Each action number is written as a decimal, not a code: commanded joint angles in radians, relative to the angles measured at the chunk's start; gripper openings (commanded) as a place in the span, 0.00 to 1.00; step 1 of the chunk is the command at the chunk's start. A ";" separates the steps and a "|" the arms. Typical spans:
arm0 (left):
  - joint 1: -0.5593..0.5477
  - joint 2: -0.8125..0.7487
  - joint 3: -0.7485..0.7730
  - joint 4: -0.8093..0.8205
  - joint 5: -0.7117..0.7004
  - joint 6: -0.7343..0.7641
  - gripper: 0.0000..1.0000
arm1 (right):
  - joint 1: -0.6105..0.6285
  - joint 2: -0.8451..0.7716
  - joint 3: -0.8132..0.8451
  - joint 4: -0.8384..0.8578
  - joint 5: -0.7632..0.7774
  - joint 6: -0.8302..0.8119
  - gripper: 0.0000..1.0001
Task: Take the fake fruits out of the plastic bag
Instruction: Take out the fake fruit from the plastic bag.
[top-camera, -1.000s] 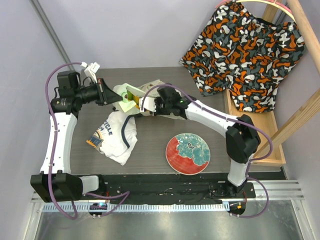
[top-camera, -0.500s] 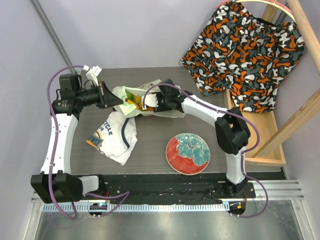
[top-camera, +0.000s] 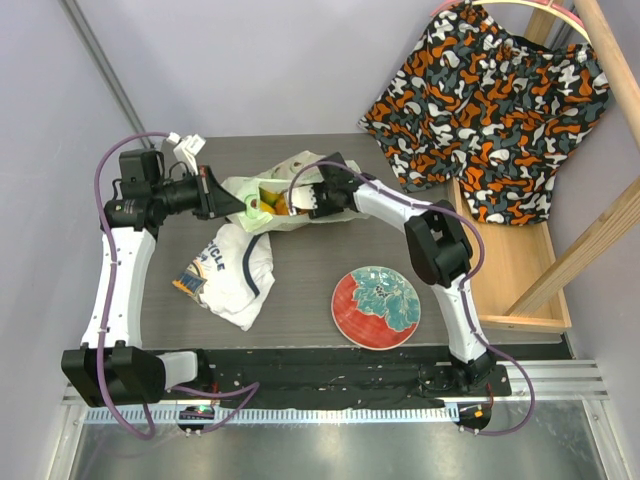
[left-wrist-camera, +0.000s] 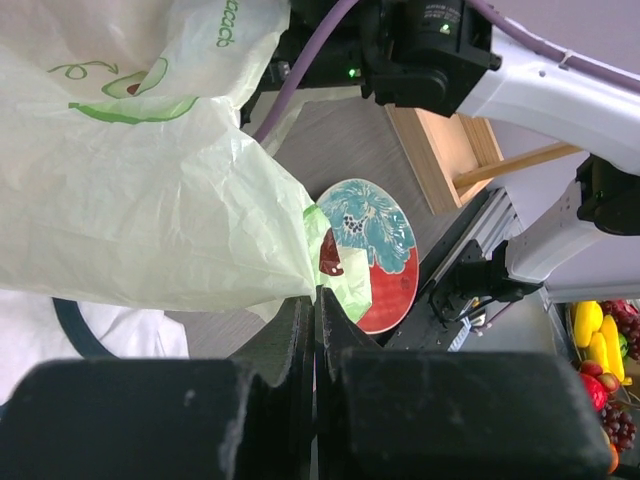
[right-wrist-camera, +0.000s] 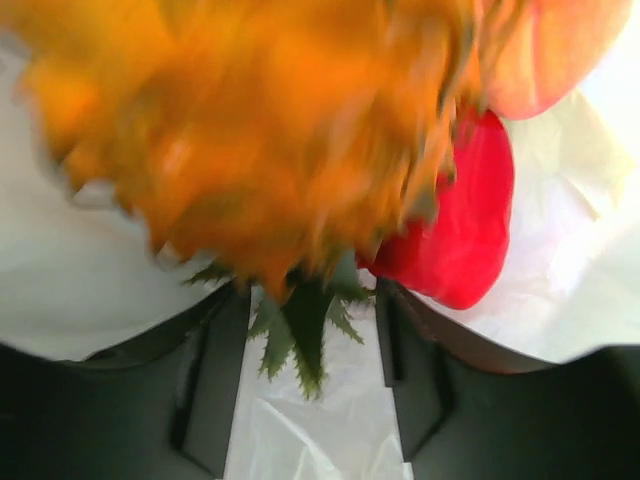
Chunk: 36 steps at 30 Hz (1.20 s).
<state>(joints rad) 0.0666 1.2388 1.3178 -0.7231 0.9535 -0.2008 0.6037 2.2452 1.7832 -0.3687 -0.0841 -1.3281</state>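
The pale-green plastic bag (top-camera: 285, 195) with avocado prints lies at the back of the table, its mouth facing right. My left gripper (top-camera: 228, 201) is shut on a fold of the plastic bag (left-wrist-camera: 150, 200), with the jaws of the left gripper (left-wrist-camera: 316, 297) pressed together on the film. My right gripper (top-camera: 305, 199) is inside the bag mouth. In the right wrist view the right gripper (right-wrist-camera: 312, 375) is open, with the orange pineapple (right-wrist-camera: 260, 130) blurred just ahead and its green crown (right-wrist-camera: 305, 335) lying between the fingers. A red fruit (right-wrist-camera: 465, 230) and an orange-pink rounded one (right-wrist-camera: 550, 50) sit beside it.
A white printed T-shirt (top-camera: 235, 270) lies in front of the bag. The red plate with teal pattern (top-camera: 377, 306) sits at the front centre. A patterned orange-black cloth (top-camera: 490, 100) hangs on a wooden rack (top-camera: 510, 270) at the right.
My right gripper has opened and pushed further back and into the bag mouth, its elbow swinging left. The bag has sunk lower; the left gripper keeps its hold.
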 joint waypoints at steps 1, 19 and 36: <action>0.009 -0.028 -0.011 0.001 0.021 0.021 0.02 | -0.002 -0.042 0.085 -0.093 -0.161 -0.010 0.52; 0.019 -0.022 -0.048 0.071 0.031 -0.043 0.00 | 0.008 -0.274 0.006 -0.167 -0.299 0.303 0.02; 0.019 0.037 -0.019 0.131 -0.021 -0.100 0.00 | 0.068 -0.567 -0.129 -0.185 -0.273 0.468 0.01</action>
<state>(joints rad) 0.0799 1.2560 1.2713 -0.6392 0.9581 -0.2794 0.6750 1.7721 1.6920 -0.5526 -0.3546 -0.9173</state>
